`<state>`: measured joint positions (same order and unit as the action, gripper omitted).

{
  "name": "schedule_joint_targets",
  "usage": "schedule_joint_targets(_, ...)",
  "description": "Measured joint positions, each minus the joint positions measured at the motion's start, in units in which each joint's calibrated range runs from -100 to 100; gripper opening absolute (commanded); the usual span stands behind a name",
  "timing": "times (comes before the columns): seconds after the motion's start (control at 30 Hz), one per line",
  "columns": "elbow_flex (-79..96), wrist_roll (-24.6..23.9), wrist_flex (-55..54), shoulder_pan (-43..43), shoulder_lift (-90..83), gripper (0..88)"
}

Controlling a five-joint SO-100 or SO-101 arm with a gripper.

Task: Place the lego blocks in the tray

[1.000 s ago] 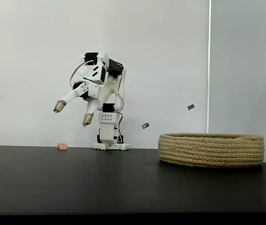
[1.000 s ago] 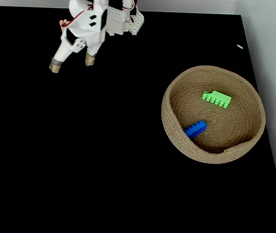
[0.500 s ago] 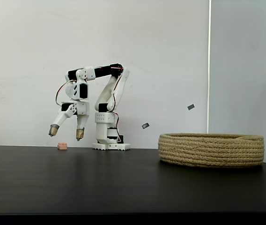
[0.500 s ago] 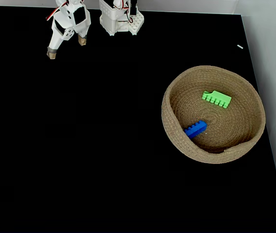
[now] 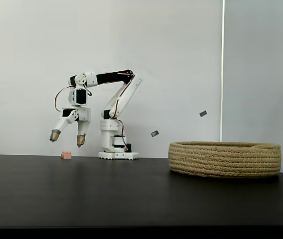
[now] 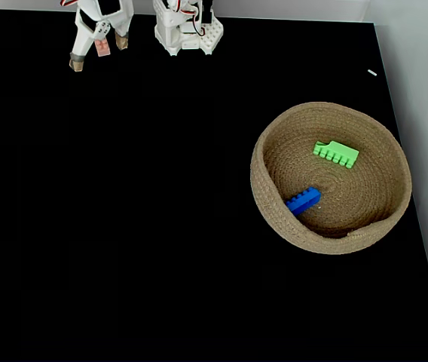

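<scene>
Small pale pink studded lego brick (image 6: 102, 45) sits on the black bench (image 6: 161, 226), directly under the spread, empty jaws of the white gripper (image 5: 68, 138), between the fingertips from above. Long axis unreadable. Green (image 6: 335, 153) and blue (image 6: 303, 200) bricks already lie in the coiled rope tray (image 6: 263, 192).

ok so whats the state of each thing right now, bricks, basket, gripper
green brick: lying in the basket
blue brick: lying in the basket
pink brick: on the table, outside the basket
basket: upright, holding two bricks
gripper: jaws open, above the pink brick, holding nothing
</scene>
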<state>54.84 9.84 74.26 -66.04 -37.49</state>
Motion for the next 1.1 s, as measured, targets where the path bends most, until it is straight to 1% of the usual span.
schedule_joint_targets(0.1, 0.5, 0.7, -2.4, -3.4, -0.7, 42.5)
schedule_joint_targets(0.3, 3.0, 4.7, -9.3, -10.8, -0.7, 42.5)
schedule_joint_targets(0.43, 5.3, 6.3, -14.9, -12.9, -0.6, 42.3)
schedule_joint_targets(0.53, 5.5, 6.4, -16.6, -13.8, 0.3, 42.9)
schedule_joint_targets(0.7, 5.5, 6.6, -15.8, -13.3, 0.9, 44.1)
schedule_joint_targets(0.83, 3.7, 6.5, -12.3, -11.5, 0.9, 45.7)
schedule_joint_targets(0.9, 1.9, 7.7, -11.2, -11.6, 0.9, 45.9)
schedule_joint_targets(1.1, -1.1, 8.3, -7.0, -10.8, 0.0, 46.2)
